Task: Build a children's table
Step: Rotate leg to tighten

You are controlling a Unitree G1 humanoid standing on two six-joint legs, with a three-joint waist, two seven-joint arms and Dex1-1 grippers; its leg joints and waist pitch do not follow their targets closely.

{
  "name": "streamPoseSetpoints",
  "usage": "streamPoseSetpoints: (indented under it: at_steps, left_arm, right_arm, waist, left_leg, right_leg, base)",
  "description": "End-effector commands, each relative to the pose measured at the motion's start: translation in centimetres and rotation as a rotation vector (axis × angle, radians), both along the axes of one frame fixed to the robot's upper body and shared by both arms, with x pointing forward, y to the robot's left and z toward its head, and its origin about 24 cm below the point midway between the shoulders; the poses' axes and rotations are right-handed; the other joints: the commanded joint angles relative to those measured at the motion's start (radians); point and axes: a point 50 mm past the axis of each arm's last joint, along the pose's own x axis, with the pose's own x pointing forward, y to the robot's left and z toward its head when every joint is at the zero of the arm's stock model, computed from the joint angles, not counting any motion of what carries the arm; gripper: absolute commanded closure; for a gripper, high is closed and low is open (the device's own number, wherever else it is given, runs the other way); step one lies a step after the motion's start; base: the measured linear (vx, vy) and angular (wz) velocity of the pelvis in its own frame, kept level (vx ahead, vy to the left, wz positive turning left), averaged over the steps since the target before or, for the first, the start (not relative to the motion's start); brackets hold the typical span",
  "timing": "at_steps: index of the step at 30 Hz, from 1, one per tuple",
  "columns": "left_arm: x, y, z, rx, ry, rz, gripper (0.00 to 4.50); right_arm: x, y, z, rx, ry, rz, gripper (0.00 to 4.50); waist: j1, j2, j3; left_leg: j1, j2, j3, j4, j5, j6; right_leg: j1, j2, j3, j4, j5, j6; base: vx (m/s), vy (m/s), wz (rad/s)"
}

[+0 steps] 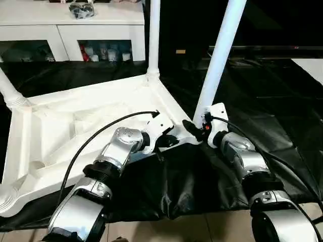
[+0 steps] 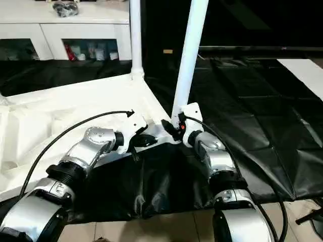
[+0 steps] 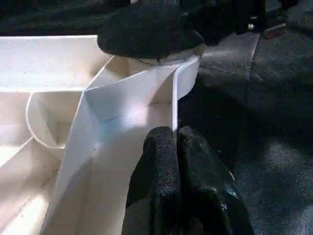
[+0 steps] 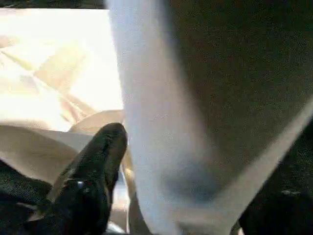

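Black cloth [image 1: 272,101] draped in creases over the large work table, its near edge hanging toward a pale tiled floor [image 1: 202,227], white cabinet [image 1: 65,30] behind with small bottles [image 1: 101,51] on its open shelf, a dark bundled object [image 1: 82,9] on top.

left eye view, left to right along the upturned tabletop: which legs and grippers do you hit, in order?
Far-left leg → back-corner leg → left gripper, shut on the tabletop's rim → right gripper → near-corner leg, leaning slightly.
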Motion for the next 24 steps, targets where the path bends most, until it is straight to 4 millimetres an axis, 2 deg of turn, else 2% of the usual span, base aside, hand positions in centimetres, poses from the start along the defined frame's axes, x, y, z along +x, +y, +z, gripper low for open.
streamPoseSetpoints:
  at_steps: [1, 3, 4, 5, 7, 8, 10, 11, 12, 14, 16, 19, 23, 24]
  left_arm:
    - [-0.3, -2.4, 2.0, -0.075, -0.081, -0.114, 4.50]
    - [-0.4, -1.8, 1.9, -0.075, -0.081, -0.128, 4.50]
    - [-0.4, -1.7, 1.9, -0.077, -0.082, -0.133, 4.50]
    - [-0.6, -1.2, 2.0, -0.087, -0.078, -0.170, 4.50]
    - [-1.2, -0.2, 2.2, -0.110, -0.053, -0.265, 4.50]
    - [-1.3, -0.1, 2.2, -0.112, -0.050, -0.276, 4.50]
    - [-1.4, 0.3, 2.3, -0.110, -0.037, -0.305, 4.50]
    - [-1.5, 0.7, 2.3, -0.101, -0.030, -0.318, 4.50]
    - [-1.5, 0.9, 2.3, -0.098, -0.026, -0.322, 4.50]
    - [-1.6, 1.3, 2.2, -0.090, -0.015, -0.336, 4.50]
    - [-1.6, 1.8, 2.2, -0.084, 0.001, -0.353, 4.50]
    - [-1.8, 2.1, 2.2, -0.082, 0.009, -0.369, 4.50]
    - [-1.9, 2.6, 2.1, -0.077, 0.024, -0.382, 4.50]
    - [-1.9, 2.7, 2.0, -0.076, 0.027, -0.380, 4.50]
  right_arm:
    - [-2.2, 4.1, -2.1, 0.006, 0.088, 0.268, 1.05]
    - [-2.1, 3.2, -1.8, 0.004, 0.072, 0.287, 0.95]
    - [-2.1, 3.0, -1.8, 0.001, 0.069, 0.293, 0.95]
    - [-2.3, 1.9, -1.6, -0.012, 0.059, 0.332, 0.95]
    - [-3.1, -0.3, -1.1, -0.025, 0.053, 0.450, 0.95]
    - [-3.2, -0.5, -1.0, -0.026, 0.054, 0.465, 0.95]
    - [-3.8, -1.2, -0.9, -0.022, 0.068, 0.530, 0.95]
    - [-4.3, -1.7, -0.9, -0.016, 0.090, 0.586, 0.95]
    - [-4.6, -2.0, -0.9, -0.016, 0.106, 0.617, 0.95]
    - [-5.2, -2.6, -1.0, -0.031, 0.132, 0.673, 0.95]
    - [-5.6, -2.9, -1.0, -0.031, 0.162, 0.722, 0.95]
    - [-5.8, -3.0, -0.9, -0.029, 0.172, 0.746, 0.95]
    - [-6.0, -3.0, -0.9, -0.031, 0.178, 0.766, 1.35]
    - [-6.0, -2.9, -0.8, -0.028, 0.175, 0.772, 1.46]
  waist:
    - [0.003, -0.002, -0.049]
    - [0.004, 0.008, -0.053]
    - [0.003, 0.004, -0.054]
    - [0.005, 0.008, -0.056]
    - [0.016, 0.008, -0.058]
    - [0.019, 0.006, -0.061]
    - [0.029, 0.006, -0.069]
    - [0.041, 0.009, -0.074]
    - [0.044, 0.010, -0.073]
    - [0.049, 0.010, -0.072]
    - [0.052, 0.011, -0.068]
    - [0.054, 0.010, -0.062]
    - [0.052, 0.009, -0.060]
    - [0.054, 0.002, -0.061]
  left_leg:
    - [0.011, 0.053, -0.039, -0.088, -0.372, 0.012]
    - [0.009, 0.053, -0.035, -0.085, -0.350, 0.016]
    - [0.008, 0.053, -0.033, -0.085, -0.338, 0.020]
    - [0.008, 0.051, -0.029, -0.081, -0.311, 0.029]
    - [0.006, 0.053, -0.022, -0.075, -0.268, 0.057]
    - [0.004, 0.054, -0.021, -0.073, -0.251, 0.066]
    - [0.001, 0.055, -0.017, -0.064, -0.173, 0.096]
    - [-0.001, 0.056, -0.016, -0.058, -0.115, 0.124]
    - [-0.001, 0.056, -0.015, -0.057, -0.107, 0.131]
    - [-0.002, 0.056, -0.015, -0.056, -0.109, 0.137]
    - [-0.001, 0.058, -0.016, -0.059, -0.137, 0.124]
    - [0.006, 0.061, -0.018, -0.068, -0.211, 0.077]
    - [0.008, 0.060, -0.019, -0.070, -0.232, 0.051]
    - [0.007, 0.060, -0.019, -0.069, -0.223, 0.052]
  right_leg:
    - [0.024, -0.088, 0.045, -0.091, -0.467, -0.147]
    - [0.029, -0.086, 0.049, -0.082, -0.385, -0.175]
    - [0.030, -0.084, 0.049, -0.082, -0.359, -0.182]
    - [0.033, -0.083, 0.050, -0.075, -0.306, -0.202]
    - [0.039, -0.078, 0.049, -0.068, -0.226, -0.228]
    - [0.044, -0.077, 0.048, -0.063, -0.200, -0.233]
    - [0.046, -0.077, 0.048, -0.046, -0.091, -0.263]
    - [0.048, -0.075, 0.045, -0.034, 0.001, -0.286]
    - [0.045, -0.074, 0.044, -0.032, 0.018, -0.291]
    - [0.045, -0.074, 0.042, -0.032, 0.015, -0.295]
    - [0.044, -0.075, 0.041, -0.039, -0.047, -0.288]
    - [0.040, -0.078, 0.042, -0.055, -0.201, -0.253]
    - [0.037, -0.078, 0.045, -0.060, -0.260, -0.231]
    - [0.037, -0.079, 0.045, -0.058, -0.259, -0.229]
  base:
    - [0.000, 0.000, 0.00]
    - [0.000, 0.000, 0.00]
    - [0.000, 0.000, 0.00]
    - [0.000, 0.000, 0.00]
    - [0.028, -0.011, 0.02]
    - [0.057, -0.022, 0.05]
    - [0.056, -0.027, 0.02]
    - [0.051, -0.028, 0.01]
    - [0.000, 0.000, 0.00]
    - [0.000, 0.000, 0.00]
    - [0.000, 0.000, 0.00]
    - [0.000, 0.000, 0.00]
    - [0.000, 0.000, 0.00]
    - [0.000, 0.000, 0.00]
